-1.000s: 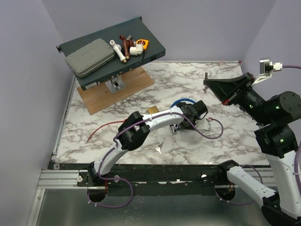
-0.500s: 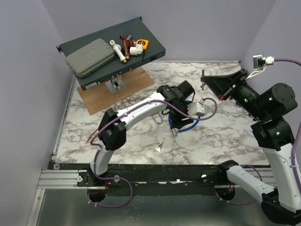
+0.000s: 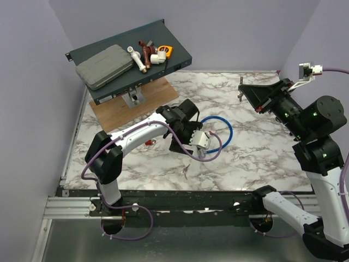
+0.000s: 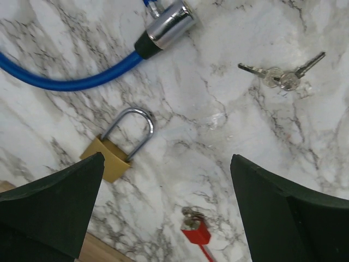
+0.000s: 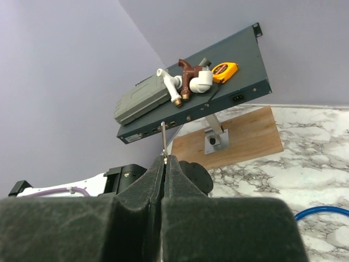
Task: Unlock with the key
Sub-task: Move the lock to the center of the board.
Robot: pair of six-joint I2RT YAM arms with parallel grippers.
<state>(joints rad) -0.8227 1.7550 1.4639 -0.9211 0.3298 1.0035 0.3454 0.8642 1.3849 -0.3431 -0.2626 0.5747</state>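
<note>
left pincer newly wide, empty | brass padlock lies free below it | right pincer pinches, seemingly, the key | blue cable lock needs regrasping

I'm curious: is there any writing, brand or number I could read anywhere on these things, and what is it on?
Nothing here can be read.
Yellow tape measure: its dark label is too small and blurred.
Brass padlock: no marking shows on its visible face.

My left gripper hangs wide open, pointing down. My right gripper is up high, pinched tight on the key.
</note>
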